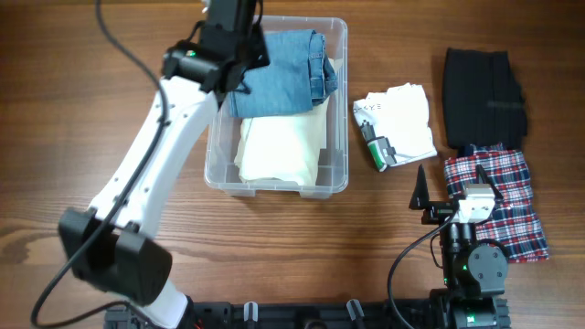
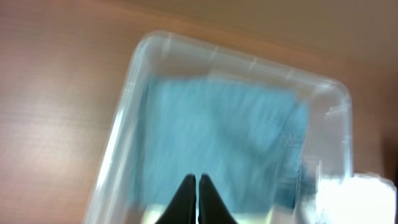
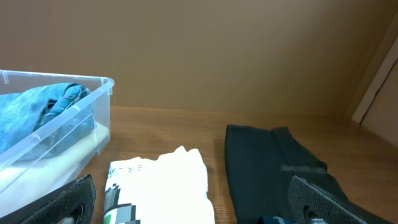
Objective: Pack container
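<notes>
The clear plastic container [image 1: 340,100] stands left of centre. It holds folded blue jeans [image 1: 288,78] at the far end and a cream folded garment [image 1: 279,151] at the near end. My left gripper [image 2: 196,180] is shut and empty, hovering above the jeans [image 2: 217,137] over the container's far left corner [image 2: 146,46]. My right gripper [image 1: 452,187] is open and empty, held well above the table near the front right, by the left edge of the red plaid garment. The container also shows in the right wrist view [image 3: 102,84].
A white printed shirt [image 1: 398,123], a black folded garment [image 1: 484,96] and a red plaid garment [image 1: 507,196] lie on the wooden table [image 1: 73,110] right of the container.
</notes>
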